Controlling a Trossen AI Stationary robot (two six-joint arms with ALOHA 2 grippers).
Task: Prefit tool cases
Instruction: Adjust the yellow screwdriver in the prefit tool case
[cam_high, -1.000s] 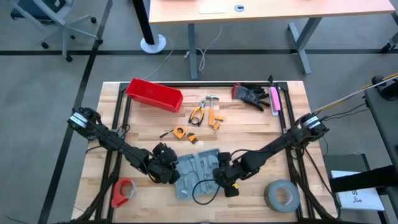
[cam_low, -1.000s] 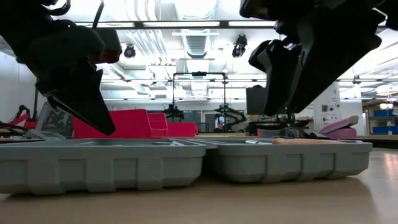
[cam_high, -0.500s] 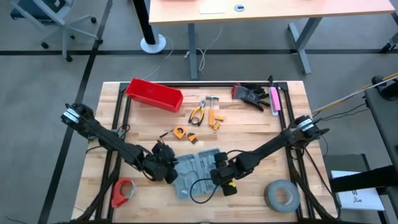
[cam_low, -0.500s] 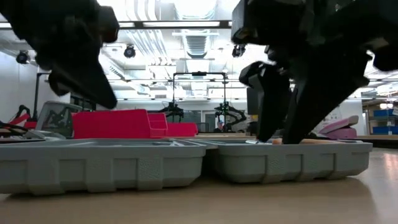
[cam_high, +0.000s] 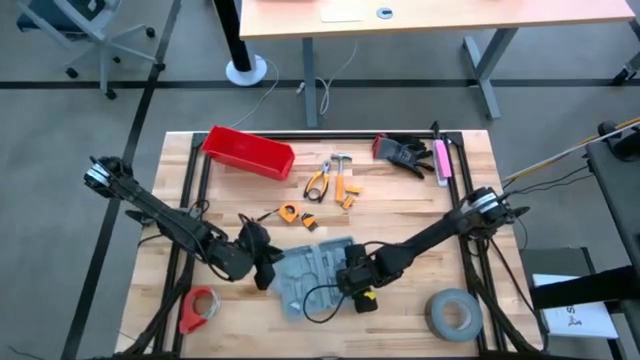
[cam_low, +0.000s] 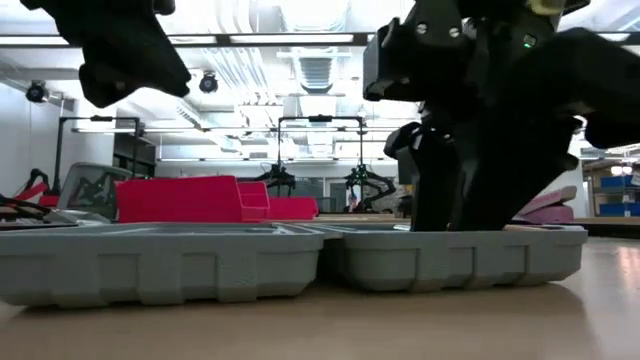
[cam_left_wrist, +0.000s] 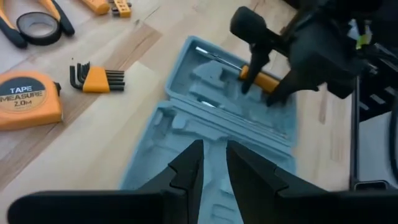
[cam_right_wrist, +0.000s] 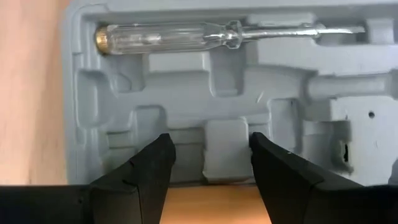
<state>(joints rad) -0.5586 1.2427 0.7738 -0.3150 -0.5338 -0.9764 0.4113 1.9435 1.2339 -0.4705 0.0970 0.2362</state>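
Note:
The grey-blue tool case (cam_high: 315, 270) lies open and flat on the wooden table, its moulded recesses facing up (cam_left_wrist: 217, 118). A screwdriver with a clear handle (cam_right_wrist: 186, 36) lies in a recess along one edge. My right gripper (cam_high: 352, 282) is open and points steeply down over the half of the case nearer the table's right edge. Its fingers (cam_right_wrist: 143, 168) straddle an orange screwdriver handle in the case. My left gripper (cam_high: 266, 268) hovers above the case's left end with only a narrow gap between its fingers (cam_left_wrist: 214, 149) and nothing in it. My right gripper comes at the case's right half (cam_low: 450, 240) from above with its fingers spread. In the low view the fingers (cam_low: 440, 190) reach down to the rim. I cannot tell whether they touch the plastic.
A tape measure (cam_high: 289, 212), hex keys (cam_high: 309, 222), pliers (cam_high: 318, 180) and a hammer (cam_high: 340, 160) lie beyond the case. A red bin (cam_high: 248, 152) stands far left, gloves (cam_high: 403, 152) far right. A grey tape roll (cam_high: 453, 313) sits near right, a red tool (cam_high: 198, 308) near left.
My left gripper has risen from just above the case. My right gripper has sunk toward the case's right half, its fingers staying spread. The case has shifted slightly to the left.

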